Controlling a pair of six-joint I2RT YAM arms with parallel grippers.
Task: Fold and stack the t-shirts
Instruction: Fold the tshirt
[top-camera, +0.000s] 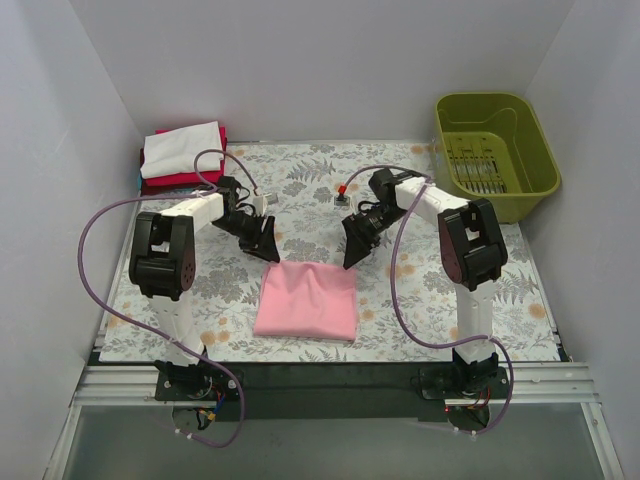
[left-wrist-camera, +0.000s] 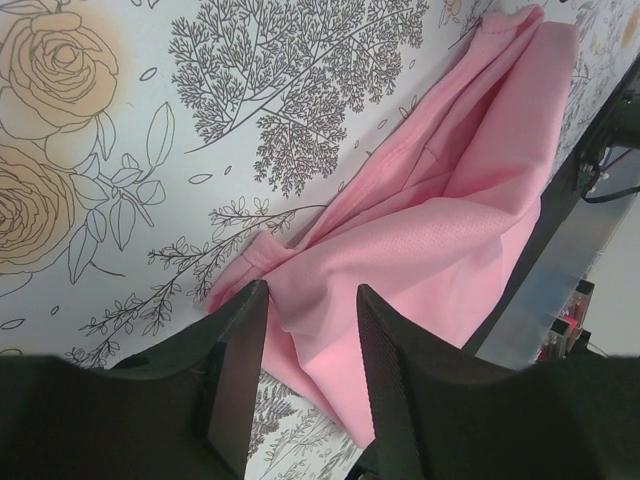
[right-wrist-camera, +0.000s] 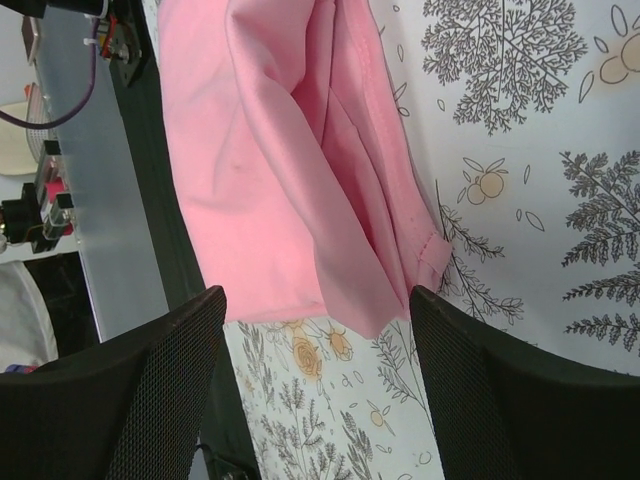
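Note:
A light pink t-shirt (top-camera: 307, 300) lies folded into a rectangle on the floral table cloth, near the front middle. My left gripper (top-camera: 266, 245) hovers open just above its far left corner; the left wrist view shows the pink cloth (left-wrist-camera: 440, 240) past the spread fingers. My right gripper (top-camera: 354, 248) hovers open above its far right corner; the right wrist view shows the pink cloth (right-wrist-camera: 270, 150) beyond the wide jaws. Neither holds anything. A stack of folded shirts stands at the back left: white (top-camera: 181, 149) on red (top-camera: 185, 178), with a teal edge below.
A green plastic basket (top-camera: 495, 150) stands at the back right. A small red-topped object (top-camera: 341, 192) between the arms is part of the right arm's wrist camera and cable. White walls close in three sides. The table's dark front edge (top-camera: 330, 375) runs by the arm bases.

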